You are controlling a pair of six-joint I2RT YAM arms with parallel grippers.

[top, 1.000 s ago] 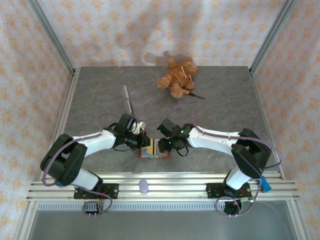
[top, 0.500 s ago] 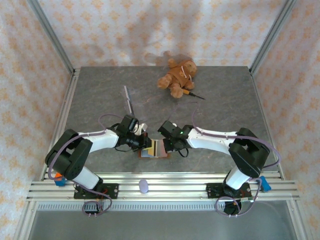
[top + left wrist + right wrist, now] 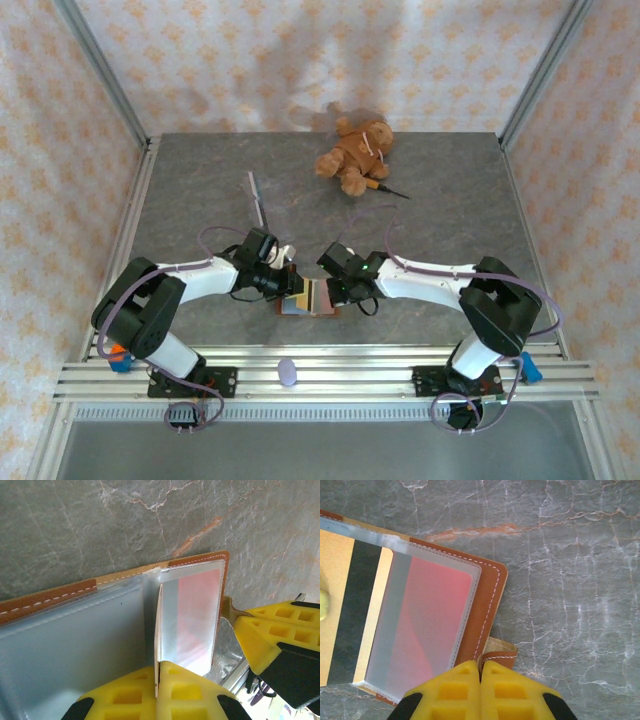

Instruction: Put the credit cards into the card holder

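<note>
Right hand (image 3: 480, 667) has closed at the card holder (image 3: 490, 600) edge

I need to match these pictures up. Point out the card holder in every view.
Top view: card holder, just below centre.
Left wrist: lower left to middle, lying open.
Right wrist: left half, lying open.
Shared landmark: its brown stitched edge.

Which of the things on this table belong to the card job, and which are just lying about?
Job:
- card holder
- pink card, in a sleeve
- gold card, black stripe

Lying about:
- teddy bear
- small tool beside it
- grey stick
- pale object on the front rail
</note>
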